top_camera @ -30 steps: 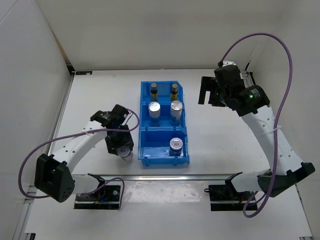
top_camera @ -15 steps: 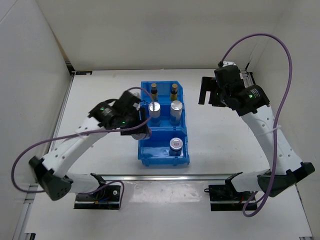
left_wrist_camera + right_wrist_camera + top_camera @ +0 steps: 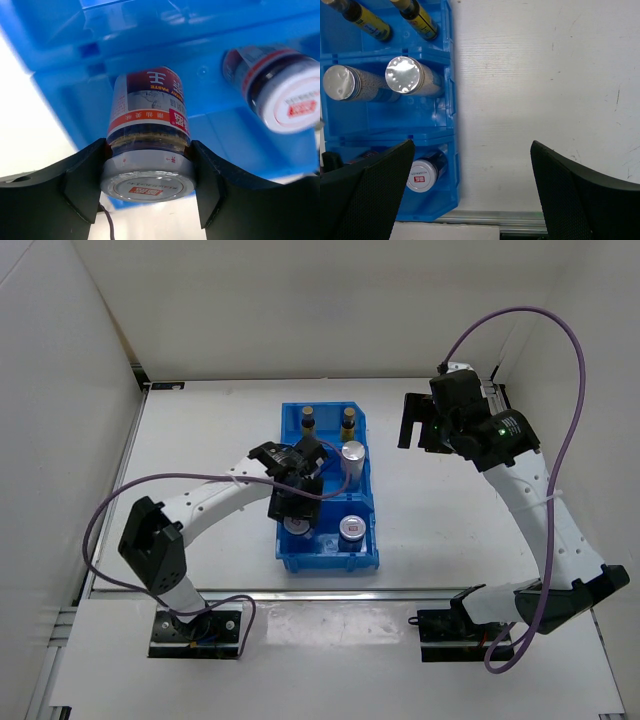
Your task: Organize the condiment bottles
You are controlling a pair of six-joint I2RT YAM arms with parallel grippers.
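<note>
Clamping the left gripper (image 3: 147,165) on 1 red-marked jar (image 3: 147,120), seemingly hovering inside the blue bin's (image 3: 150,30) near compartment, beside the 2nd red-marked jar (image 3: 282,90). Needing a straight, upright descent, avoiding that neighbour, before releasing. Leaving the right gripper (image 3: 472,187) wide open over the table (image 3: 545,75).

You have six containers to log, in three kinds, all placed against the blue bin (image 3: 330,562).
- Slim dark-brown bottles (image 3: 417,15), yellow labels: two, in the bin's far compartment.
- Tall silver-lidded jars (image 3: 405,75): two, side by side in the bin's middle compartment.
- Short red-marked jars (image 3: 148,145): two, at the bin's near compartment.
- Bin: one, with three compartments.
</note>
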